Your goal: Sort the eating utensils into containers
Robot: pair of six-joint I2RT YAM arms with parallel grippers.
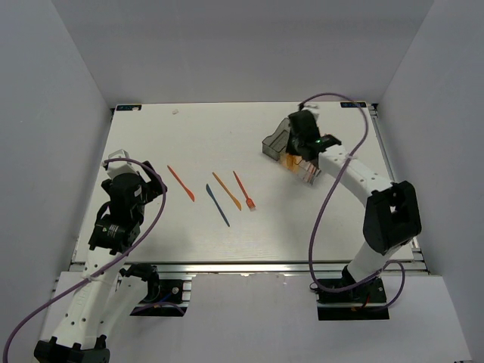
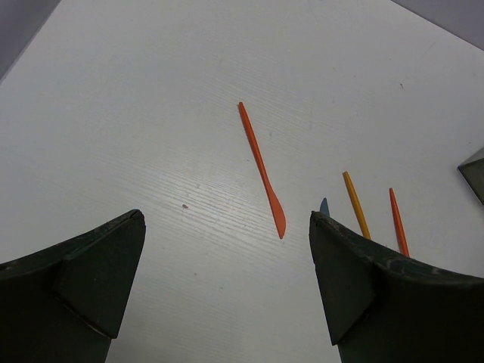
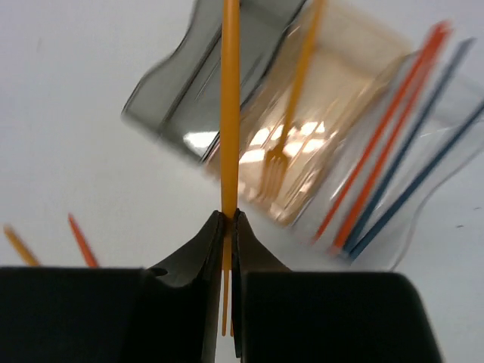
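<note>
My right gripper (image 3: 229, 215) is shut on a yellow-orange fork (image 3: 229, 113), tines down between the fingers and handle pointing up. It hangs over the row of containers (image 1: 276, 144): a smoky grey bin (image 3: 174, 106), an orange bin (image 3: 325, 159) holding a fork (image 3: 295, 91), and a clear bin (image 3: 435, 162) holding orange and blue utensils (image 3: 378, 159). On the table lie an orange knife (image 1: 181, 183), a blue knife (image 1: 218, 205), a yellow-orange stick (image 1: 226, 190) and an orange fork (image 1: 244, 190). My left gripper (image 2: 225, 219) is open and empty, near the orange knife (image 2: 261, 168).
White walls close in the table on the left, back and right. The right arm (image 1: 363, 178) reaches over the right side of the table with a purple cable looping above it. The left arm (image 1: 121, 204) stands at the table's left edge.
</note>
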